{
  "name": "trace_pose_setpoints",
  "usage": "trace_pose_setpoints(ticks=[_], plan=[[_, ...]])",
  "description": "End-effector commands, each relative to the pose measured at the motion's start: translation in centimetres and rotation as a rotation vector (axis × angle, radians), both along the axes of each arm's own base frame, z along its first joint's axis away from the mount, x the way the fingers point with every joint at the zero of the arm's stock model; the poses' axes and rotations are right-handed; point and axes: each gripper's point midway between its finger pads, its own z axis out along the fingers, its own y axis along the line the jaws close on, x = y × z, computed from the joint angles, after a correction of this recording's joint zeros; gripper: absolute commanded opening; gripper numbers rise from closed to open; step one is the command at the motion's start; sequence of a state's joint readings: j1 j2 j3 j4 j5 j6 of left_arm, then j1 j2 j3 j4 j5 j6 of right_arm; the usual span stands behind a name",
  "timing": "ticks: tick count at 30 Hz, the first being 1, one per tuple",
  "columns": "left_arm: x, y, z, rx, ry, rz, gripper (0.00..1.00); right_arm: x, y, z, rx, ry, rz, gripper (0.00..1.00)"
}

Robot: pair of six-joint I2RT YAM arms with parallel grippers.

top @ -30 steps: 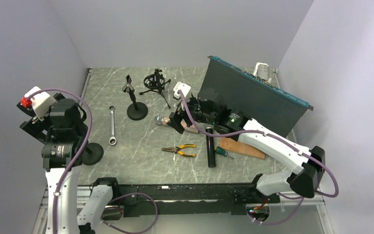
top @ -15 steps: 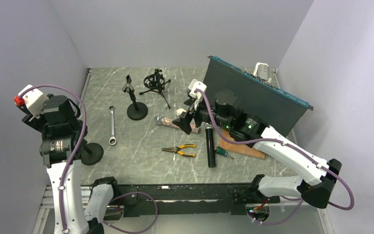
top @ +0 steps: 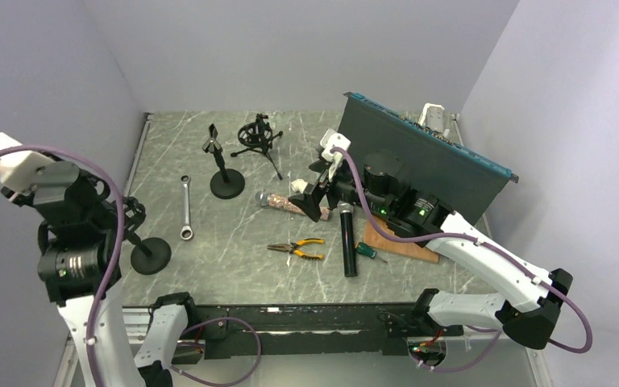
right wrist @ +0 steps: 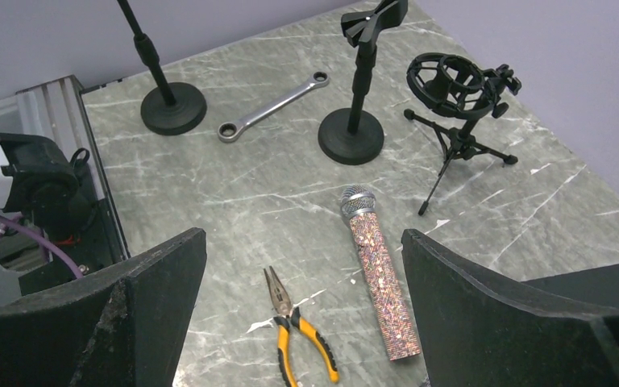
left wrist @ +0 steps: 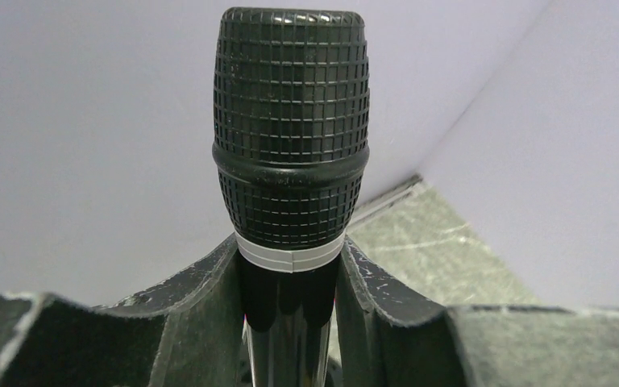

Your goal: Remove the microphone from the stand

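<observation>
A black microphone (left wrist: 290, 129) with a mesh head and a white ring stands upright between my left gripper's (left wrist: 290, 270) fingers, which are shut on its body just below the ring. In the top view that gripper (top: 126, 216) sits over the pole of the round-based stand (top: 151, 255) at the left. The arm hides the microphone there, but the stand's holder shows at its right. My right gripper (top: 309, 201) hangs open above a glittery microphone (right wrist: 379, 274) lying on the table, touching nothing (right wrist: 302, 242).
Another black microphone (top: 346, 242) lies mid-table beside yellow-handled pliers (top: 297, 248). A wrench (top: 185, 208), an empty clip stand (top: 224, 165) and a shock-mount tripod (top: 259, 137) stand further back. A dark rack unit (top: 419, 161) leans at the right, over a wooden board (top: 403, 246).
My left gripper has shut on the black microphone while that wrist rose. The right gripper drew back to the right, away from the glittery microphone, and opened slightly.
</observation>
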State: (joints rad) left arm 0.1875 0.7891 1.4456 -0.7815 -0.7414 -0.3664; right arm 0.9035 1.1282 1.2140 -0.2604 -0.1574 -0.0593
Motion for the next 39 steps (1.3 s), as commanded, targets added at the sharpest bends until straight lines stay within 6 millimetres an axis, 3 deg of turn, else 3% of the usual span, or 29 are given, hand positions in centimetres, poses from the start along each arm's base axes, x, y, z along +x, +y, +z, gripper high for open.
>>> trace_pose_setpoints(ticks=[1, 3, 5, 8, 12, 16, 19, 23, 28, 35, 39], plan=[[-2.5, -0.2, 5.8, 0.065, -0.163, 0.009, 0.28, 0.1, -0.2, 1.3, 0.04, -0.022, -0.009, 0.93], [-2.8, -0.9, 7.8, 0.081, -0.225, -0.04, 0.24, 0.1, -0.2, 1.4, 0.039, -0.023, -0.014, 0.93], [-2.4, -2.7, 9.9, 0.106, -0.284, -0.16, 0.19, 0.0, -0.4, 1.4, 0.041, -0.022, -0.017, 0.93], [-0.9, -6.1, 11.5, 0.125, -0.325, -0.381, 0.18, -0.2, -0.8, 1.7, 0.05, -0.027, -0.022, 0.93], [2.2, -11.8, 11.2, 0.105, -0.313, -0.735, 0.15, -0.5, -1.5, 2.0, 0.063, -0.028, -0.034, 0.93], [4.9, -18.0, 8.6, 0.035, -0.27, -1.12, 0.1, -1.1, -2.2, 2.3, 0.085, -0.031, -0.04, 0.93], [6.6, -20.3, 4.7, -0.107, -0.197, -1.264, 0.03, -1.4, -2.9, 2.5, 0.099, -0.03, -0.054, 0.93], [8.7, -20.4, -2.2, -0.2, 0.0, -1.248, 0.0, -1.9, -3.9, 2.7, 0.122, -0.033, -0.073, 0.93], [9.1, -22.4, -10.2, -0.22, 0.273, -1.203, 0.0, -2.4, -4.6, 2.9, 0.156, -0.018, -0.079, 0.93], [9.1, -24.3, -21.7, -0.32, 0.498, -1.106, 0.0, -2.9, -4.7, 2.1, 0.159, 0.015, -0.074, 0.94], [9.1, -24.9, -26.6, -0.338, 0.613, -1.028, 0.0, -3.0, -4.8, 1.6, 0.152, 0.027, -0.077, 0.94]])
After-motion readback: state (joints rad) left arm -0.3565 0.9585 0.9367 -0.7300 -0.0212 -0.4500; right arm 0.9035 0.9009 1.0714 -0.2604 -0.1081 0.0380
